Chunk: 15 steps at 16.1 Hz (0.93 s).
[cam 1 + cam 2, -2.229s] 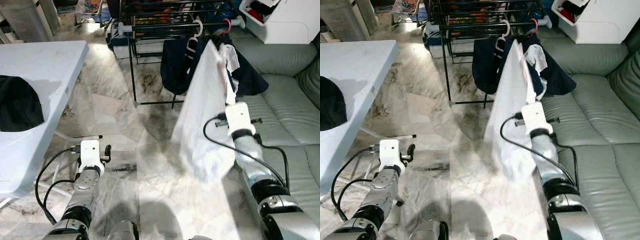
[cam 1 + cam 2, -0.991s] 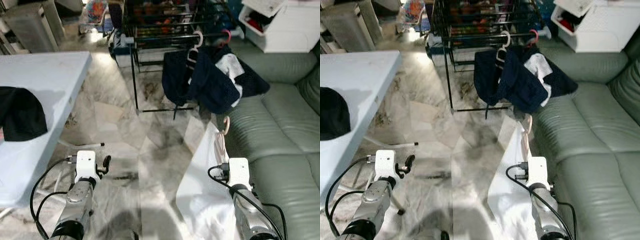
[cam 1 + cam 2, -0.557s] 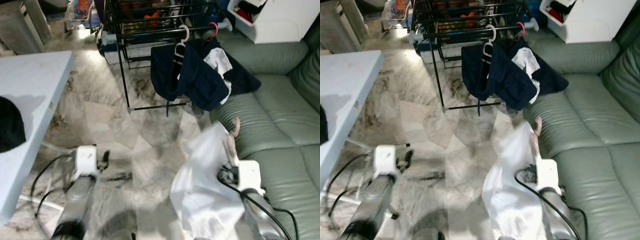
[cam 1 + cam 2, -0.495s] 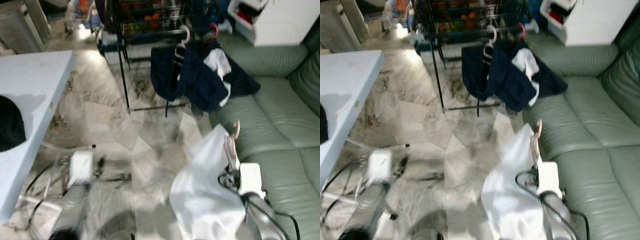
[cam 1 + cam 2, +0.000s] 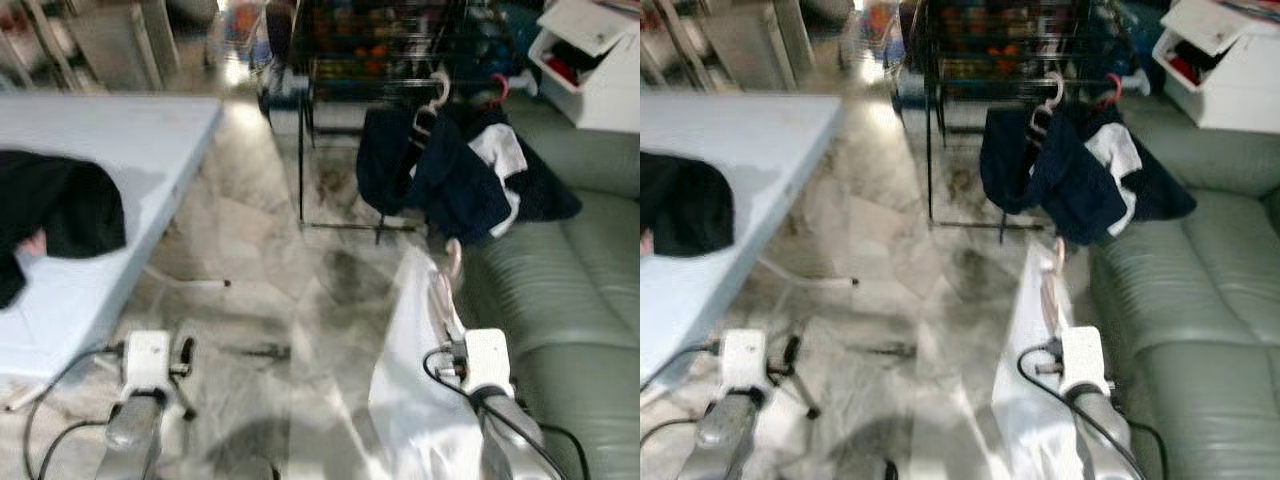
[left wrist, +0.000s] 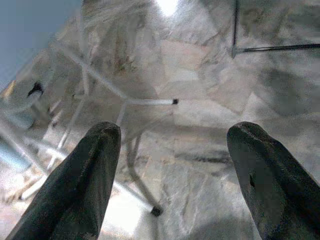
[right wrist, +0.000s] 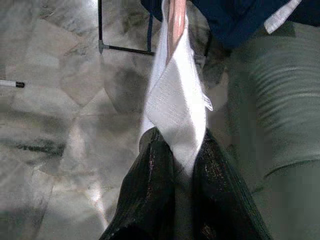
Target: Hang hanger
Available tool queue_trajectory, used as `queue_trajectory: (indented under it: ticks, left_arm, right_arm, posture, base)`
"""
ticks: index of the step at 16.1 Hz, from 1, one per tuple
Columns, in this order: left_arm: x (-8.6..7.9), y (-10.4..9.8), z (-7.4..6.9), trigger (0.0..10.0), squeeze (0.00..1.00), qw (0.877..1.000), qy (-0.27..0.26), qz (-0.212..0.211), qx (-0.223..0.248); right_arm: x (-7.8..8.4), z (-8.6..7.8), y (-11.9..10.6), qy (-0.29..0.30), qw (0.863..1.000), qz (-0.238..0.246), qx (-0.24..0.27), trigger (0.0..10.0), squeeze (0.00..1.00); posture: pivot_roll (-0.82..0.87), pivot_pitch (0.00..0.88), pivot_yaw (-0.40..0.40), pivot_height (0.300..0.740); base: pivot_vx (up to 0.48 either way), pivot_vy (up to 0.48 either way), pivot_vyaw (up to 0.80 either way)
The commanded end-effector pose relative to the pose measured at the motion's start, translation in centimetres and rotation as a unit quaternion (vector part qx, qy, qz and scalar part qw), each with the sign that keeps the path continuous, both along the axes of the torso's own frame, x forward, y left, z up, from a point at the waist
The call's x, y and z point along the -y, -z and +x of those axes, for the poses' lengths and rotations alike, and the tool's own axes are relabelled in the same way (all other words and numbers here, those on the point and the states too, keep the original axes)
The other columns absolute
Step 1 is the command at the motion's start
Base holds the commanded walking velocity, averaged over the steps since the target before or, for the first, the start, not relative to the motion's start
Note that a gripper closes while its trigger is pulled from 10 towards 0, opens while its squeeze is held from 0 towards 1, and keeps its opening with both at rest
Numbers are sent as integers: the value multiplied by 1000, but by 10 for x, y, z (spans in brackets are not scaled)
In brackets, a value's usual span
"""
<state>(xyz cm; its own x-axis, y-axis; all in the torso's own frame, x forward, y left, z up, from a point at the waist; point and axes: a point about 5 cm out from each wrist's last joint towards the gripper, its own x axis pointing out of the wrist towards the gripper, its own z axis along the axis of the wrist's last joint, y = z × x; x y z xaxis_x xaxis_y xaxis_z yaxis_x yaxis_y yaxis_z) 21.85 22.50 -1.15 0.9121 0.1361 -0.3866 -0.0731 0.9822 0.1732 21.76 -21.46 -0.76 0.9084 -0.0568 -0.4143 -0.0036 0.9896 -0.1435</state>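
My right gripper (image 7: 177, 145) is shut on a pink hanger (image 5: 452, 262) that carries a white garment (image 5: 412, 385). It holds them upright low over the floor, beside the sofa front. The hanger's hook points up, well short of and below the black clothes rack (image 5: 400, 85). Dark garments (image 5: 450, 180) hang from that rack on a white hanger (image 5: 432, 95) and a pink one (image 5: 497, 90). My left gripper (image 6: 172, 145) is open with nothing between its fingers, low over the marble floor on the left.
A white folding table (image 5: 120, 140) with a black garment (image 5: 60, 205) on it stands at the left, its legs near my left arm. A green sofa (image 5: 585, 290) runs along the right, and a white cabinet (image 5: 600, 60) stands behind it. Marble floor lies between table and rack.
My right gripper has come down from rack height with the hanger and white garment and now holds them low by the sofa. The camera has swung left, showing more of the table.
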Motion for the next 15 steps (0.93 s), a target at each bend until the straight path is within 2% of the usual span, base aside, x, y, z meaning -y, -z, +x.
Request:
queue_trajectory:
  ticks: [1,2,5,7,9,11,15]
  left_arm:
    - [2,-5,5,10000,0,1000,9,3,6]
    - [5,-5,1,10000,0,1000,18,-10,-4]
    - [5,-5,-13,10000,0,998,56,-5,-14]
    - [0,-6,-15,10000,0,999,41,-12,-14]
    - [-2,-17,-13,10000,0,999,34,-30,9]
    - [-1,-24,-12,10000,0,998,42,-35,24]
    - [2,-24,-11,10000,0,998,46,-44,24]
  right_arm:
    - [6,7,-12,11,999,-6,33,10000,0]
    - [9,5,-13,25,999,-6,39,10000,0]
    - [17,-3,-15,54,997,-5,48,10000,0]
    - [20,-13,-11,69,997,1,41,10000,0]
    - [19,-23,-11,70,997,-4,43,10000,0]
    - [19,-23,-18,63,996,-8,62,10000,0]
    - [19,-10,-40,36,992,-43,112,10000,0]
  posture:
    - [-42,0,16,740]
    - [-42,0,12,740]
    - [-45,0,9,740]
    - [-47,0,12,740]
    - [-48,0,15,740]
    - [-53,0,21,740]
    - [-64,0,29,740]
  base:
    - [0,0,0]
    - [0,0,0]
    - [0,0,0]
    - [0,0,0]
    - [0,0,0]
    - [0,0,0]
    - [0,0,0]
